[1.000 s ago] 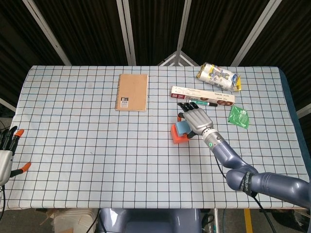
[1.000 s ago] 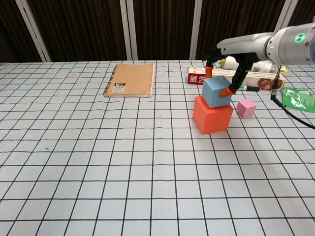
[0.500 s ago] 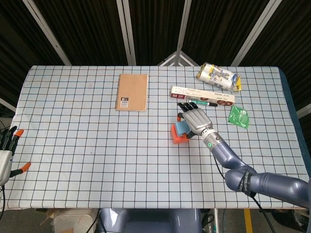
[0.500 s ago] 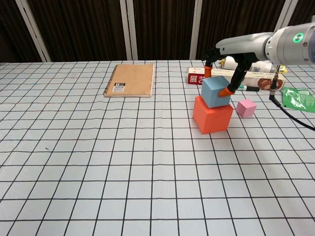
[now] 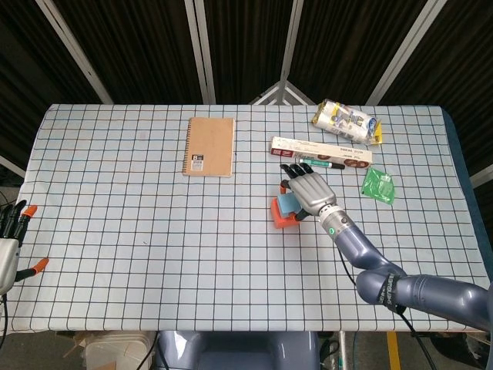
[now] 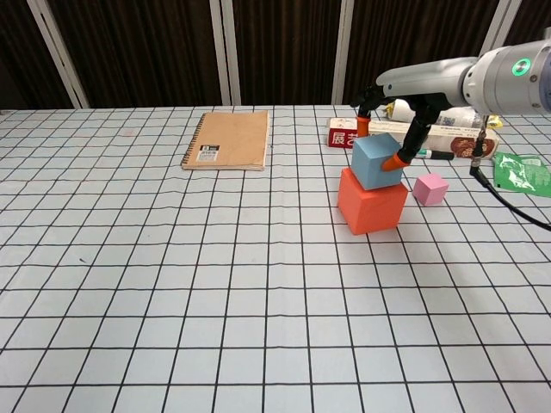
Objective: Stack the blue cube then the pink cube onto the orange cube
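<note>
- The long white box (image 6: 405,136) behind the cubes carries white Chinese characters on a red panel at its left end; the rest of its print is too small to read.
- The brown spiral notebook (image 6: 227,139) has a small white label on its cover, unreadable.
- The right hand (image 5: 310,189) reaches in from the right, fingers down and clamped on the blue cube (image 6: 376,161), orange fingertips (image 6: 393,161) pressing its sides.
- The blue cube sits on the orange cube (image 6: 371,201).
- The pink cube (image 6: 430,188) rests on the table (image 6: 172,284), just right of the stack.
- The left hand (image 5: 9,243) hangs at the table's left edge, holding nothing, fingers apart.
</note>
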Controlling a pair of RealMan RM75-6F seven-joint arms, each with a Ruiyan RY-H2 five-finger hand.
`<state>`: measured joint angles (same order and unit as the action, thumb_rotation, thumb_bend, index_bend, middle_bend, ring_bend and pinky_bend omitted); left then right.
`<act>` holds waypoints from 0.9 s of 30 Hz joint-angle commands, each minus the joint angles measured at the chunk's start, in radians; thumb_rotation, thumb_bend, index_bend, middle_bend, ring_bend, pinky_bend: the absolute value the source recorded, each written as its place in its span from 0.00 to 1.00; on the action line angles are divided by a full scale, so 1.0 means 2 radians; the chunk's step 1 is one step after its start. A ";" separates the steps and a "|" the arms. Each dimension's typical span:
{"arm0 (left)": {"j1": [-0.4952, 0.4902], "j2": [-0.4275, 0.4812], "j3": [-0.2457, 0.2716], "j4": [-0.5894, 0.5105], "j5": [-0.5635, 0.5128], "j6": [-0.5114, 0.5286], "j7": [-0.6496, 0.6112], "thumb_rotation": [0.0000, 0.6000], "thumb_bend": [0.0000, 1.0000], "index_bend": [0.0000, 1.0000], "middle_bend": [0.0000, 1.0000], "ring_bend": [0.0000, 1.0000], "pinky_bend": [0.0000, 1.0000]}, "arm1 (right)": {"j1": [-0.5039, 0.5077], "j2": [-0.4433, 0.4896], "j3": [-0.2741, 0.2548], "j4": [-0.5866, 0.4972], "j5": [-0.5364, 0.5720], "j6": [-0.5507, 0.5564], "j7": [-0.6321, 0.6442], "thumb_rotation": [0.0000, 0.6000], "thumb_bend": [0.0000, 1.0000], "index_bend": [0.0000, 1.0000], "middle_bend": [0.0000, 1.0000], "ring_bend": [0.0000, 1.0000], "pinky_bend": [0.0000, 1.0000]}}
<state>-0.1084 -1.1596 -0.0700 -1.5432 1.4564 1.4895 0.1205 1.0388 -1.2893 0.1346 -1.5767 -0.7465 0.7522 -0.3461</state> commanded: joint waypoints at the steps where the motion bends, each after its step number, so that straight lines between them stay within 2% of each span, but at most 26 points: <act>1: 0.000 0.000 0.000 0.000 0.000 0.000 0.000 1.00 0.11 0.05 0.00 0.00 0.00 | 0.000 0.000 0.000 0.000 0.001 0.001 0.000 1.00 0.43 0.40 0.00 0.00 0.00; 9: 0.000 0.000 0.000 0.000 0.000 -0.001 0.001 1.00 0.11 0.05 0.00 0.00 0.00 | 0.000 0.001 0.001 0.000 0.001 0.001 -0.001 1.00 0.43 0.33 0.00 0.00 0.00; 27: 0.000 0.000 0.000 0.000 0.000 -0.001 0.001 1.00 0.11 0.05 0.00 0.00 0.00 | 0.002 0.009 -0.004 -0.011 0.007 -0.001 -0.008 1.00 0.43 0.31 0.00 0.00 0.00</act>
<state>-0.1089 -1.1597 -0.0695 -1.5436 1.4555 1.4875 0.1229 1.0416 -1.2730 0.1272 -1.5972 -0.7333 0.7515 -0.3611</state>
